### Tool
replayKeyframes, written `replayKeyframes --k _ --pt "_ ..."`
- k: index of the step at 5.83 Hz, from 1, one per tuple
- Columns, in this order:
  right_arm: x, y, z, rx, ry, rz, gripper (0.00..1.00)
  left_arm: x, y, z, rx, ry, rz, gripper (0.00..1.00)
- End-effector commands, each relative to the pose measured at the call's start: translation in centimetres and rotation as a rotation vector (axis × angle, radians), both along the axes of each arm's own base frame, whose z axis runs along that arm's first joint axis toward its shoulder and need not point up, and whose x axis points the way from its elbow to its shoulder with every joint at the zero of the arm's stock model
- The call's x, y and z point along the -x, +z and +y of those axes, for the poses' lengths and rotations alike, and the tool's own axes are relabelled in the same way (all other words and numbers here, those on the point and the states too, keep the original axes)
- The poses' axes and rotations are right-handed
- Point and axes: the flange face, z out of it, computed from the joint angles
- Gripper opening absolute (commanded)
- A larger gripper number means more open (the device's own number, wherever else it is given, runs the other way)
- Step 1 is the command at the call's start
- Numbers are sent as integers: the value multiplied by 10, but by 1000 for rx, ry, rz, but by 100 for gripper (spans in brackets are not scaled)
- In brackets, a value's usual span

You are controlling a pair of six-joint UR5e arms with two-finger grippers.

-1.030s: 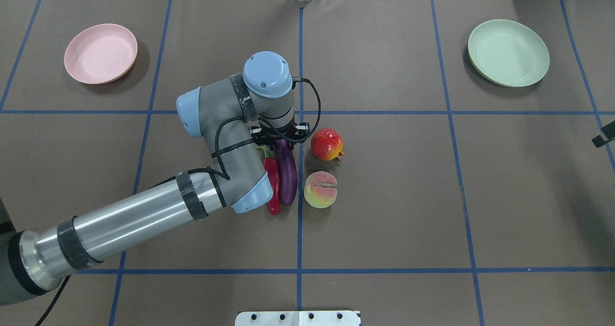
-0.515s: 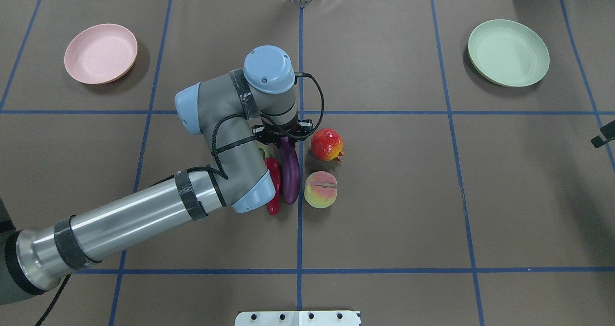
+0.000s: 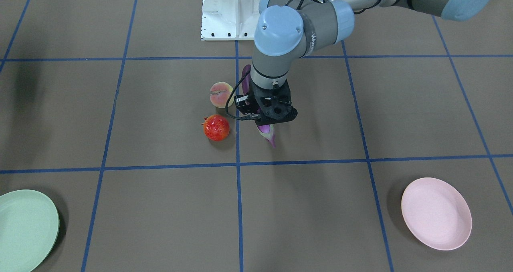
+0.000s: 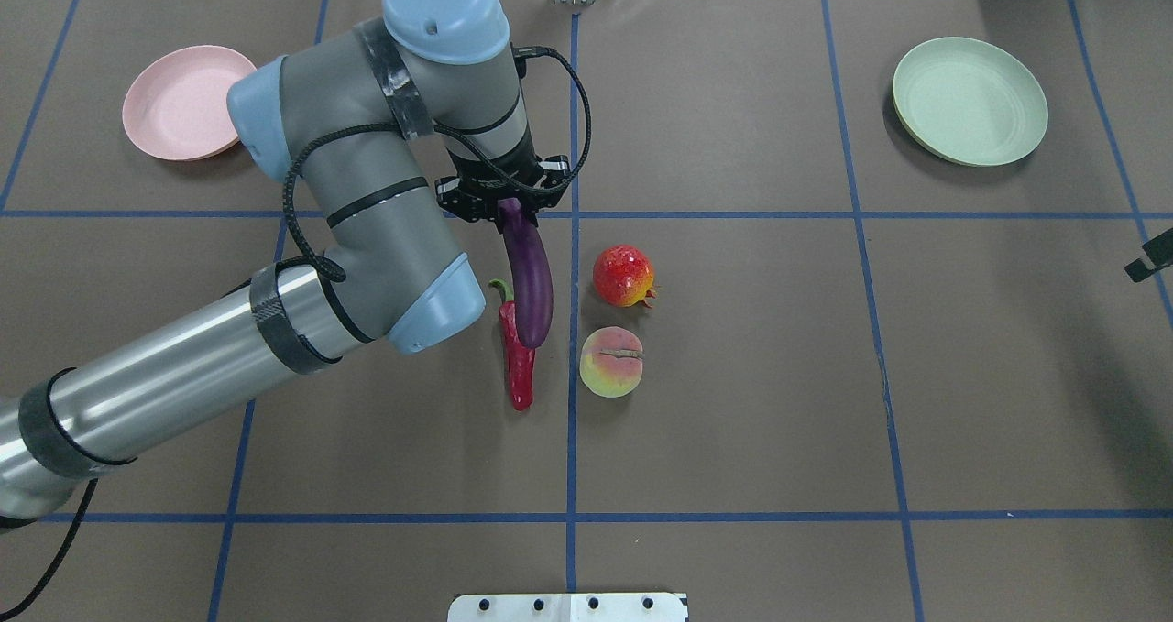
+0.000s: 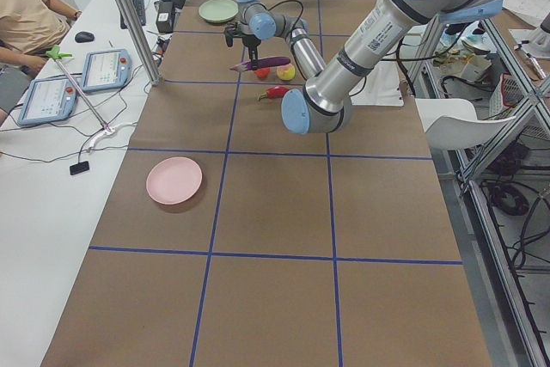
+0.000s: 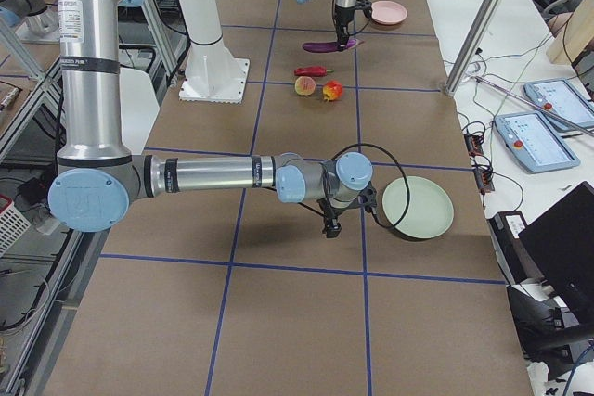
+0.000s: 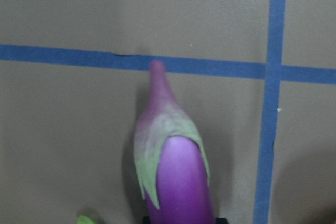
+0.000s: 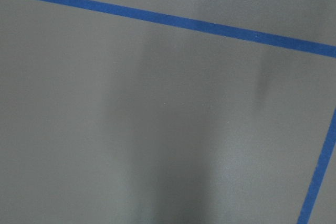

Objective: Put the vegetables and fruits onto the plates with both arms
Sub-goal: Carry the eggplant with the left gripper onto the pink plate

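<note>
My left gripper [image 4: 504, 206] is shut on the stem end of the purple eggplant [image 4: 531, 283] and holds it level above the table; the front view [image 3: 265, 121] shows its pale calyx tip [image 3: 269, 136] sticking out. The left wrist view shows the eggplant [image 7: 176, 171] over blue tape. The red chili pepper [image 4: 519, 365], peach [image 4: 611, 362] and red-orange fruit [image 4: 623, 276] lie on the table. The pink plate [image 4: 179, 100] is far left, the mint green plate [image 4: 970, 100] far right, both empty. My right gripper [image 4: 1150, 263] barely shows at the right edge; I cannot tell its state.
Brown table cover with blue tape grid lines [image 4: 572, 420]. The white base block [image 4: 568, 606] sits at the near edge. The left arm's elbow [image 4: 275, 118] overlaps the pink plate's edge in the overhead view. The right wrist view shows only bare table [image 8: 157, 129].
My left gripper has risen with the eggplant. The eggplant has left the table beside the chili and now hangs over it.
</note>
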Motion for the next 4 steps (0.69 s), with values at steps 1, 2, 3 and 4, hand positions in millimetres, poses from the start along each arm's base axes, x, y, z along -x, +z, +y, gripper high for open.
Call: replayKeyframes --k 1,2,3,4 --pt "6 -3 -1 -26 -12 -7 100 71 73 -78 -13 -41 -95 0" --pt "10 -6 -1 -35 -20 -11 100 97 135 -129 78 -94 -172 0" --pt "23 -10 -1 -74 -43 -17 100 125 201 -180 95 -160 -180 0" --pt "39 -17 -5 -91 -70 -15 100 170 269 -218 141 -227 -206 0"
